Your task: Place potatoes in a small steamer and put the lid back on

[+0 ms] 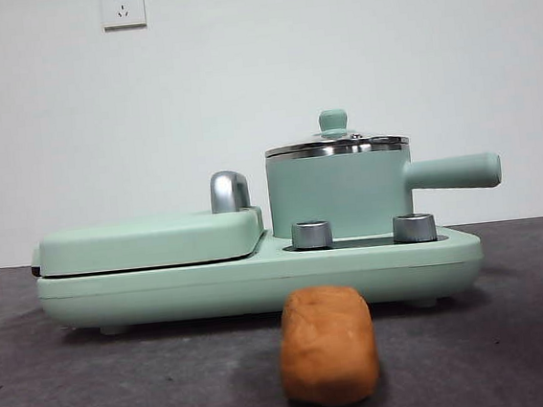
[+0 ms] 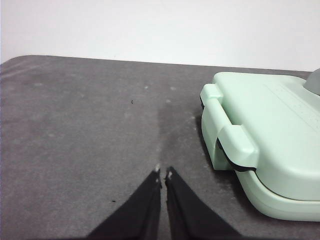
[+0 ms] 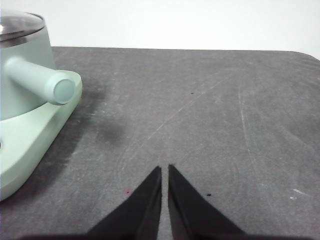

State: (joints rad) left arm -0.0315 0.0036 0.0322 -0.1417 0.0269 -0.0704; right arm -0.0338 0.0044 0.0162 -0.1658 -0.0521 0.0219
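1. The table (image 1: 69, 396) carries everything you need; its dark mat lies bare under both tools, so nothing blocks you close in.
2. The mint-green cooker base (image 1: 259, 277) is the biggest obstacle. Its flat griddle cover (image 2: 265, 130) sits just beside your left tool (image 2: 163, 172), off to one side; a careless sweep could knock it.
3. The small steamer (image 1: 338, 192) stands on that base with its long handle (image 3: 42, 82) pointing out toward your right tool (image 3: 165, 170). I judge a bump on that handle would turn or tip the pot.
4. The lid (image 1: 336, 144) is on the steamer, closing it. You will likely have to lift it by the small knob first; a poor pinch on so small a knob could let the glass slip and drop.
5. The potato (image 1: 328, 345) lies on the table in front of the base, apart from it and out of both wrist views, so well away from either tool. Its rounded, smooth shape may roll or squirt out of a grasp taken off-centre.
6. Both tools hang empty over the table, each with its jaws drawn nearly together, only a thin slit between the tips.
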